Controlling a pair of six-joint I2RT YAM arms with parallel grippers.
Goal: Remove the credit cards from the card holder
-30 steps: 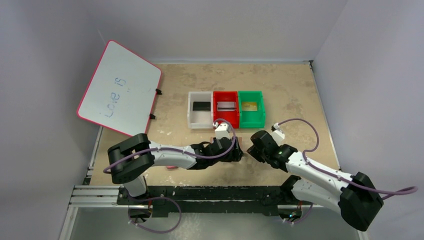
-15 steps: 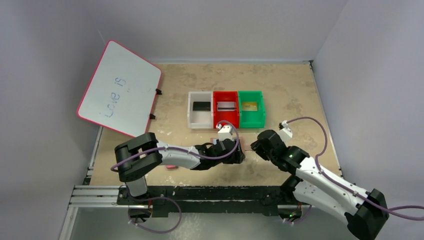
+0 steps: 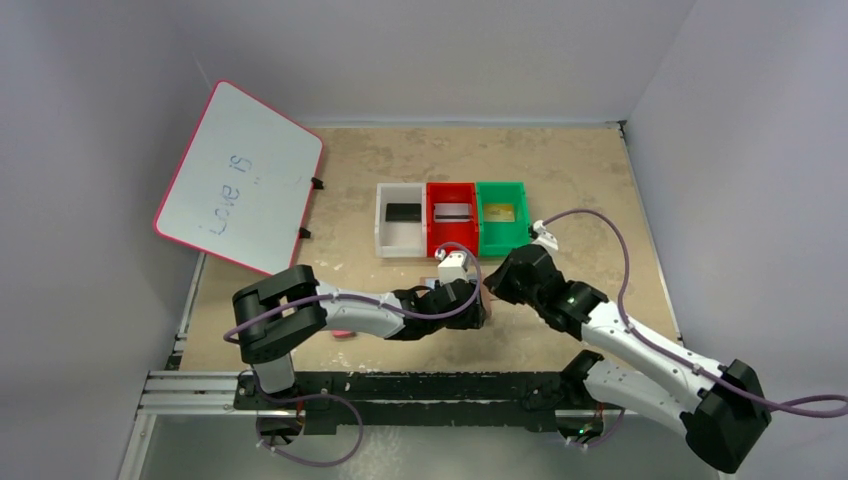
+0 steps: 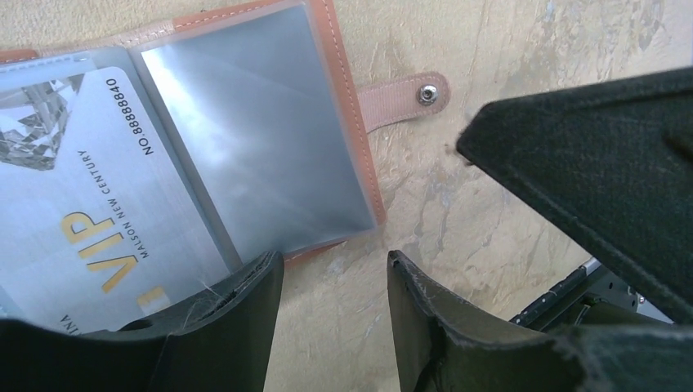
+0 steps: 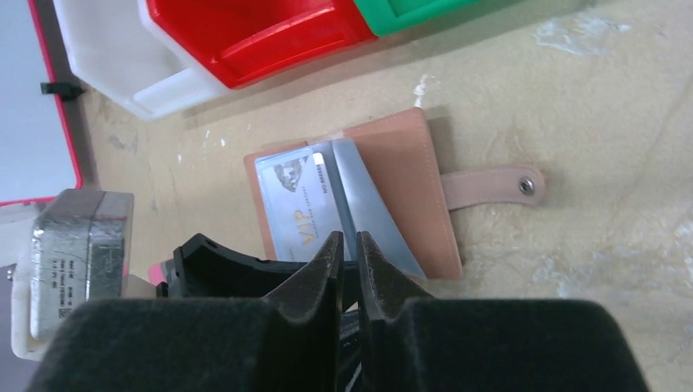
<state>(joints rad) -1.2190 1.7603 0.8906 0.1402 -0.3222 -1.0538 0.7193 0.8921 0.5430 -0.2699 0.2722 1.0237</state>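
card holder (image 5: 409, 188): one, tan-pink leather, lying open and flat on the table (image 3: 580, 180), snap tab (image 5: 490, 186) stretched out, pale clear sleeves (image 4: 261, 139) inside. one silver vip card (image 5: 298, 204) sits in a sleeve.

beyond the card holder, three bins with one card each:
- white bin (image 3: 400, 249): black card (image 3: 403, 212)
- red bin (image 3: 452, 187): silver-grey card (image 3: 452, 212)
- green bin (image 3: 503, 243): gold card (image 3: 500, 212)

four cards counted.

left gripper (image 4: 335, 294) is at the card holder's near edge, jaws half apart, nothing between them. right gripper (image 5: 350, 245) is above the card holder's right edge, jaws nearly together; cannot tell if they nip a sleeve.

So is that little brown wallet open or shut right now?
Open. The card holder lies spread flat on the table, clear sleeves showing, a silver VIP card in one, its snap tab sticking out unfastened.
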